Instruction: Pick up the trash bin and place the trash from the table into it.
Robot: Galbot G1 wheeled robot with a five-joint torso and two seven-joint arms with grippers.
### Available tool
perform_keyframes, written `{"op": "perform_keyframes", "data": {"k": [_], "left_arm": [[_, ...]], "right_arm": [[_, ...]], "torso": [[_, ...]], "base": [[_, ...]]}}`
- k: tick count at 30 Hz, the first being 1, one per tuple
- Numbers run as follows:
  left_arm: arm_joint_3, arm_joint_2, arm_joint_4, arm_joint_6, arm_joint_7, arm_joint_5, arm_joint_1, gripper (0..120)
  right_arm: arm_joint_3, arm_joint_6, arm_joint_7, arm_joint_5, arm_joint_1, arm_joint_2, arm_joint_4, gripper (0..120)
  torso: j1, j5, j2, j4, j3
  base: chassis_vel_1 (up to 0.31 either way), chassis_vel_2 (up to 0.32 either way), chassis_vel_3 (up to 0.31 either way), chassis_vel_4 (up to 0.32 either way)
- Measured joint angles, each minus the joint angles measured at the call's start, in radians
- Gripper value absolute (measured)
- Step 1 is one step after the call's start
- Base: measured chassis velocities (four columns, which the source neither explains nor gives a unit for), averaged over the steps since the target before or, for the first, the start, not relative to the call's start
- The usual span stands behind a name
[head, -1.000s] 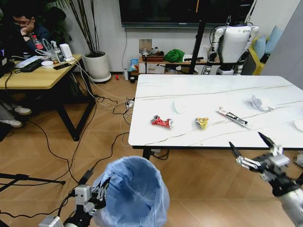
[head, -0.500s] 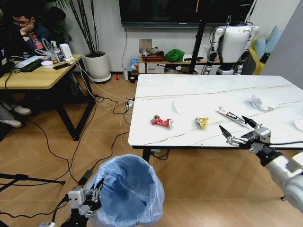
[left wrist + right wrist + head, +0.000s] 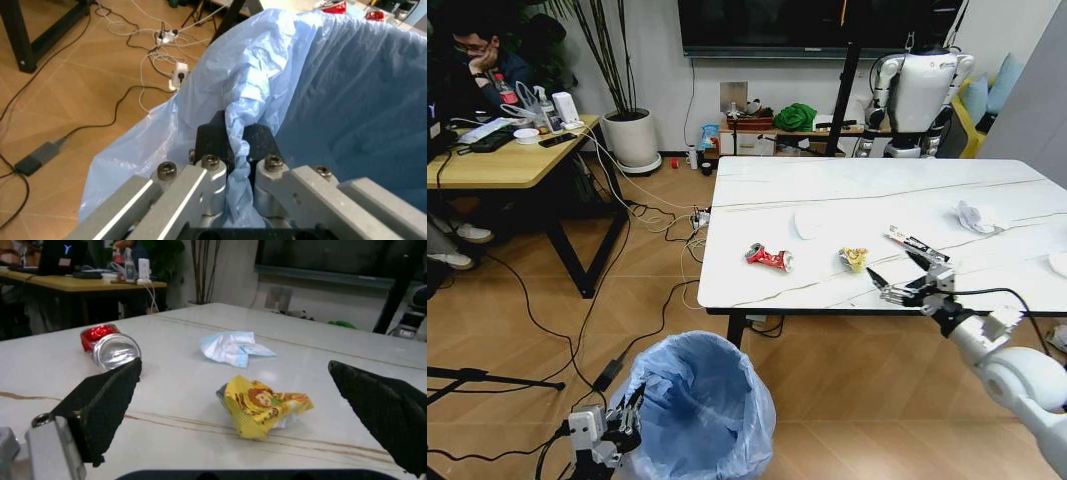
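The trash bin (image 3: 699, 408), lined with a light-blue bag, hangs low in front of the table (image 3: 757, 190). My left gripper (image 3: 623, 424) is shut on its rim, the fingers (image 3: 217, 137) pinching the bag's edge (image 3: 243, 107). On the table lie a crushed red can (image 3: 769, 258), a yellow crumpled wrapper (image 3: 854, 260), a long thin wrapper (image 3: 917, 248) and white tissues (image 3: 978, 217). My right gripper (image 3: 889, 264) is open over the table's near edge, just right of the yellow wrapper. In the right wrist view the yellow wrapper (image 3: 263, 402) lies between the spread fingers (image 3: 107, 400), with the can (image 3: 110, 345) and a tissue (image 3: 233, 347) beyond.
A light-wood desk (image 3: 507, 160) stands at the left, and a white plant pot (image 3: 632, 138) behind it. Cables and a power strip (image 3: 697, 217) cover the floor between desk and table. Another white robot (image 3: 922, 90) stands past the table's far side. A white lid (image 3: 1059, 263) lies at the table's right.
My right gripper has moved left and forward, from below the table's edge to beside the yellow wrapper. The left gripper and bin have sunk slightly.
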Motion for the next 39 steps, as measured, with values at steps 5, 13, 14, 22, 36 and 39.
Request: {"op": "perform_keyframes", "data": {"k": [5,13,14,22,36,39], "left_arm": [[-0.005,0.003,-0.003,0.0,0.002,0.0,0.003,0],[-0.008,0.002,-0.001,0.0,0.002,-0.002,0.0,0],[-0.008,0.002,-0.001,0.0,0.002,-0.002,0.0,0],[-0.009,-0.003,0.0,-0.002,0.002,-0.002,-0.006,0],[-0.002,-0.006,0.017,-0.002,0.0,-0.001,-0.022,0],[-0.003,-0.004,0.018,-0.002,0.0,-0.003,-0.023,0]], "right_arm": [[-0.065,0.003,-0.003,-0.006,0.069,0.005,-0.029,100],[-0.213,-0.011,-0.001,0.022,0.205,-0.027,-0.097,100],[-0.213,-0.011,-0.001,0.022,0.205,-0.027,-0.097,100],[-0.279,-0.025,-0.003,0.046,0.262,-0.052,-0.175,100],[-0.29,-0.03,0.002,0.048,0.284,-0.045,-0.188,61],[-0.298,-0.03,0.002,0.048,0.29,-0.042,-0.196,49]], "torso": [[0.0,0.0,0.0,0.0002,0.0],[0.0,0.0001,0.0,0.0003,0.0],[0.0,0.0001,0.0,0.0003,0.0],[0.0,-0.0001,-0.001,0.0001,0.0],[0.0,0.0,-0.001,0.0001,0.0],[0.0,0.0,-0.001,0.0001,0.0]], "base": [[0.0,0.0,0.0,0.0],[0.0,0.0,0.0,0.0],[0.0,0.0,0.0,0.0],[0.0,0.0,0.0,0.0],[0.0,0.0,0.0,0.0],[0.0,0.0,0.0,0.0]]}}
